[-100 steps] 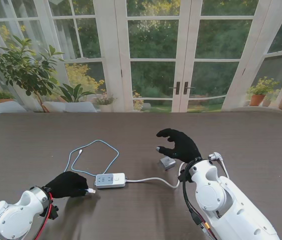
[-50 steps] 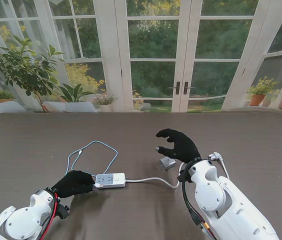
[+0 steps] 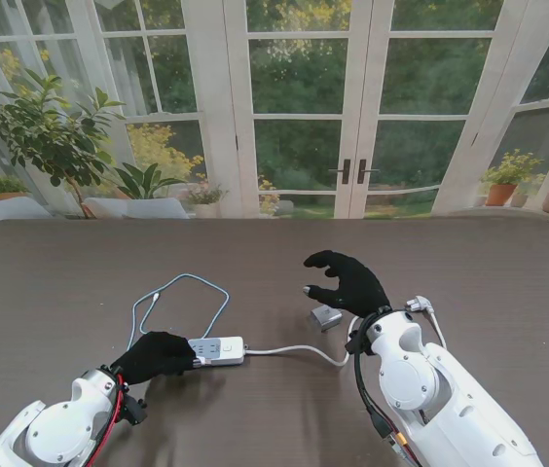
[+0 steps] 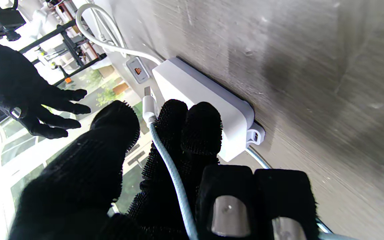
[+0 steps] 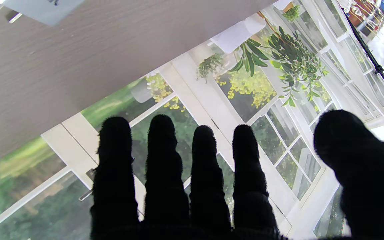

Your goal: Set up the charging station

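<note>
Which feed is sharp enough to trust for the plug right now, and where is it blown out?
Left wrist view: USB plug and power strip are sharp; the table smears toward the edge, and the windows are blown out. Right wrist view: the right hand is a backlit silhouette. Stand view: evenly lit, plug too small.

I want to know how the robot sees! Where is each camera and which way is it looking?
Stand camera: above the shoulders, looking down at the dark wooden table; shows both arms, left hand, right hand.
Left wrist camera: looks along the fingers holding the pale blue braided cable at the white rectangular power strip.
Right wrist camera: looks along the spread fingers towards windows.
Shared: the power strip appears in stand and left wrist views.
</note>
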`<state>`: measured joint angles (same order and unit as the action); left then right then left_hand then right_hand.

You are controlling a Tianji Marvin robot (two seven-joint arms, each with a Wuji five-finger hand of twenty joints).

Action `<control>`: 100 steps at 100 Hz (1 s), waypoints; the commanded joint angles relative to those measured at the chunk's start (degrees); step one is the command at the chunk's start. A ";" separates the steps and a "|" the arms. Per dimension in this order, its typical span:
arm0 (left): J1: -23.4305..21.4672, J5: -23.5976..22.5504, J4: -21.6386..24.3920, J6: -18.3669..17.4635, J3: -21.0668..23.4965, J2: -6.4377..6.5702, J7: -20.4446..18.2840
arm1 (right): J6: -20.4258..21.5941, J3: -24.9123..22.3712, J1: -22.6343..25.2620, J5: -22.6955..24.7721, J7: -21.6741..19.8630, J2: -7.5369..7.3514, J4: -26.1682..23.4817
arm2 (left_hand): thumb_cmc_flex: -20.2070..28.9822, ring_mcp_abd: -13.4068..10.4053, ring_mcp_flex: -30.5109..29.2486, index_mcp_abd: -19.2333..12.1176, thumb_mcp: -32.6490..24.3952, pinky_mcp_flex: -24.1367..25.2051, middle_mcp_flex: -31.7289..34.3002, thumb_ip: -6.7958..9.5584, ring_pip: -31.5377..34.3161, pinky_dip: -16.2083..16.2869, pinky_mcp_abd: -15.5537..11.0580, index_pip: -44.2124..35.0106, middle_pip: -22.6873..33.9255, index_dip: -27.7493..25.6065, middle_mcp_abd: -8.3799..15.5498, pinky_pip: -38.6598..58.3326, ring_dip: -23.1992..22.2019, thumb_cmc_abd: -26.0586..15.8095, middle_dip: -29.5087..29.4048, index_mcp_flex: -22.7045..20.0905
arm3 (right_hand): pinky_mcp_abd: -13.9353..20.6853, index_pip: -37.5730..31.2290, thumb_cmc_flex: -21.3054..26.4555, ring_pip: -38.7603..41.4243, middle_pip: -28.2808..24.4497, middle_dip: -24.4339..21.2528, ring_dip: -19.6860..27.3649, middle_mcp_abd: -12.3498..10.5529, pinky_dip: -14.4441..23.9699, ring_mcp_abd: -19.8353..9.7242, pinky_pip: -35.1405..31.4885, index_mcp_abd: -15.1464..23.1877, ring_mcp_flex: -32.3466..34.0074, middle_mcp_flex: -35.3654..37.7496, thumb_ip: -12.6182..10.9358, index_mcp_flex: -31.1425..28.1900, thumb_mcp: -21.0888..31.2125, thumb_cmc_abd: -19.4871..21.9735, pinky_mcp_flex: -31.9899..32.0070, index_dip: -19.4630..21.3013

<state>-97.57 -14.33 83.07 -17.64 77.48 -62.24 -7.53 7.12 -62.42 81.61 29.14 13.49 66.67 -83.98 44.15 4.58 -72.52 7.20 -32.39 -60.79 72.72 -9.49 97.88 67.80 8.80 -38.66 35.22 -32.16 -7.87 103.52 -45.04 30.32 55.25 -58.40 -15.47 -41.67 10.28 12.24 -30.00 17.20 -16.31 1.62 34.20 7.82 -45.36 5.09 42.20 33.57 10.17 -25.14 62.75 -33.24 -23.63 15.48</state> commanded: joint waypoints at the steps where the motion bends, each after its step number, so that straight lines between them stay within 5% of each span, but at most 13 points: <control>1: 0.04 0.24 -0.16 0.12 -0.23 -0.64 -0.81 | 0.00 0.14 0.14 -0.06 -0.67 0.29 0.03 | 1.22 -9.28 -0.41 -1.84 2.16 -4.12 5.49 1.14 8.31 1.99 -13.52 0.61 3.44 -0.35 -4.18 16.46 0.29 -1.75 1.43 0.10 | -0.89 -0.52 -1.03 0.31 -0.13 -0.05 -0.42 0.13 -0.63 -0.01 -2.04 -0.30 0.89 0.67 -1.89 0.86 -0.43 1.38 -0.20 0.04; 12: 0.33 0.73 -0.56 -0.16 -0.43 -0.71 -0.72 | -0.02 0.16 0.12 -0.08 -0.58 0.31 0.07 | 1.95 -9.88 -0.40 -2.84 3.20 -4.14 5.91 1.49 8.60 2.34 -13.73 0.79 6.98 0.35 -3.67 16.46 0.01 -4.20 2.29 0.18 | -0.92 -0.51 -0.96 0.33 -0.12 -0.06 -0.43 0.24 -0.66 0.08 -2.05 -0.37 0.95 0.80 -1.90 0.82 -0.41 1.40 -0.17 0.03; 27: 0.57 2.50 -0.79 -0.46 -0.78 -0.98 -0.45 | -0.03 0.16 0.11 -0.04 -0.55 0.32 0.09 | 4.83 -8.01 -0.38 -3.25 1.04 -3.86 5.81 2.06 8.69 2.99 -10.15 -1.85 14.22 1.87 -3.47 16.46 -0.38 -4.85 3.31 -0.87 | -0.87 -0.51 -0.96 0.34 -0.10 -0.08 -0.43 0.34 -0.72 0.09 -2.06 -0.41 1.01 0.94 -1.90 0.79 -0.42 1.40 -0.16 0.02; 61: 1.00 4.50 -1.26 -0.93 -1.29 -1.06 -1.05 | -0.03 0.24 0.06 0.06 -0.49 0.32 0.19 | 1.51 -8.89 -0.40 -2.93 -7.73 -3.86 5.51 -0.72 8.71 2.89 -9.94 -3.94 19.24 1.32 -3.30 16.46 -0.53 -4.67 4.20 -2.52 | -0.94 -0.52 -0.95 0.31 -0.09 -0.07 -0.43 0.28 -0.79 0.09 -2.05 -0.42 1.02 1.01 -1.91 0.82 -0.36 1.51 -0.14 0.02; 83: 1.09 6.44 -0.98 -1.54 -1.27 -0.88 -2.61 | -0.05 0.44 -0.13 0.75 -0.37 0.24 0.43 | -5.79 -8.92 -0.40 -3.47 -21.06 -3.85 5.20 -5.13 8.70 2.50 -9.71 -7.37 23.35 -5.32 -1.82 16.46 -0.67 -3.37 7.46 -4.23 | -0.96 -0.62 -0.99 0.40 -0.20 -0.04 -0.46 0.24 -0.80 0.01 -2.13 -0.40 1.32 1.64 -1.91 0.50 -0.36 1.56 -0.24 0.05; 100: 0.86 9.97 0.06 -2.12 -0.36 -0.33 -6.32 | -1.48 1.41 -1.05 3.32 0.04 0.04 1.17 | -6.49 -8.83 -0.39 -3.19 -22.35 -3.81 5.12 -5.43 8.64 2.32 -9.45 -8.04 23.48 -6.11 -2.06 16.46 -0.64 -2.88 7.79 -4.49 | -1.07 -0.84 -0.76 0.66 -0.35 -0.03 -0.55 0.37 -0.81 0.10 -2.29 -0.74 2.06 3.01 -1.96 -0.59 -0.32 1.67 -0.65 0.11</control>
<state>-96.46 -4.27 82.26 -19.43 76.82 -62.83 -12.85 6.57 -61.51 80.96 30.92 13.98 66.63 -83.24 38.85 3.59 -72.59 5.30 -51.40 -60.96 73.41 -12.70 99.34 69.09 8.11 -44.21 54.85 -37.43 -5.69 103.60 -45.14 26.88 62.21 -60.16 -15.47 -41.67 10.31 12.24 -30.19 17.20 -16.31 1.71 34.20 7.82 -45.42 4.88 42.21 35.16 10.16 -25.13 62.75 -32.54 -23.71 15.48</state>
